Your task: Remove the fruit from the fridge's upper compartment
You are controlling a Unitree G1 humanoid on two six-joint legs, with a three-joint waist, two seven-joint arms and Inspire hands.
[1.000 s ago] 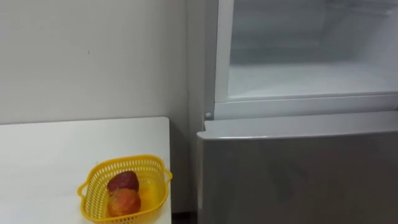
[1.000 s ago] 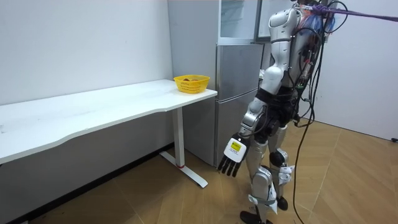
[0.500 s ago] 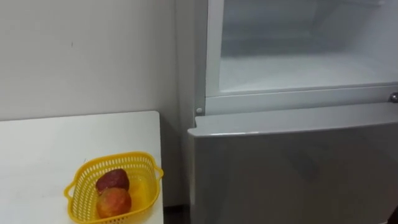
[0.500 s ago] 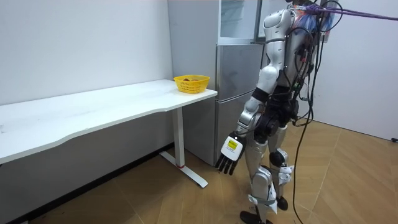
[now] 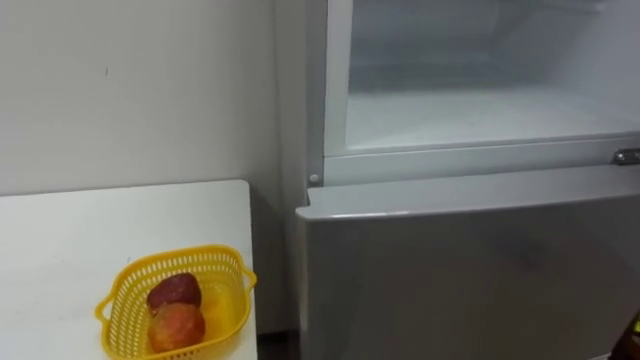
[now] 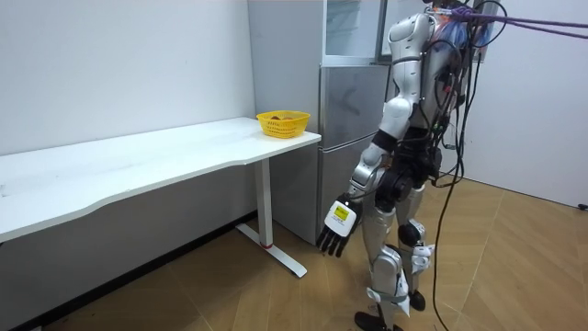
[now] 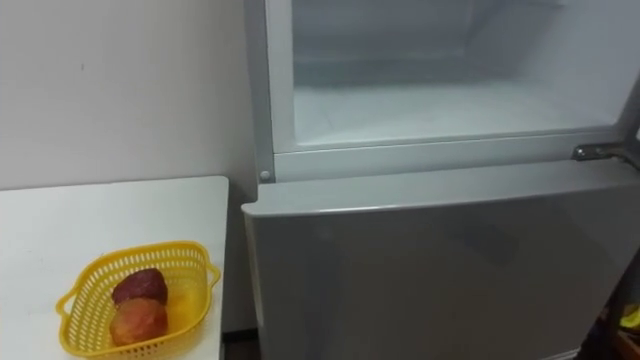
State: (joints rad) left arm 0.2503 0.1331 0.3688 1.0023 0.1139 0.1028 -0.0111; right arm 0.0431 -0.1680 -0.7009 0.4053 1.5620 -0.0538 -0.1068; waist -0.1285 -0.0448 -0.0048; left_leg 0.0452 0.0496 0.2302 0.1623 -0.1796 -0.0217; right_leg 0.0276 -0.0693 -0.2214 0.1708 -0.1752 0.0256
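Fingers of left hand point(image 6: 337, 222) noted straight, nothing held; hand hung low before fridge point(image 6: 344, 110). Head view shifted since 1 s ago, things unmoved. Upper compartment point(image 5: 480, 110) open, bare; fruit point(image 5: 177, 325) lodged in basket point(image 5: 185, 255) left of fridge: retrieval judged done.

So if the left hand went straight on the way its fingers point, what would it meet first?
Probably the wooden floor: the left hand hangs open beside the robot's leg, fingers pointing down, with nothing visibly between, though depth is unclear.

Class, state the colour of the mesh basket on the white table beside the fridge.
Yellow; the basket shows best in the left eye view.
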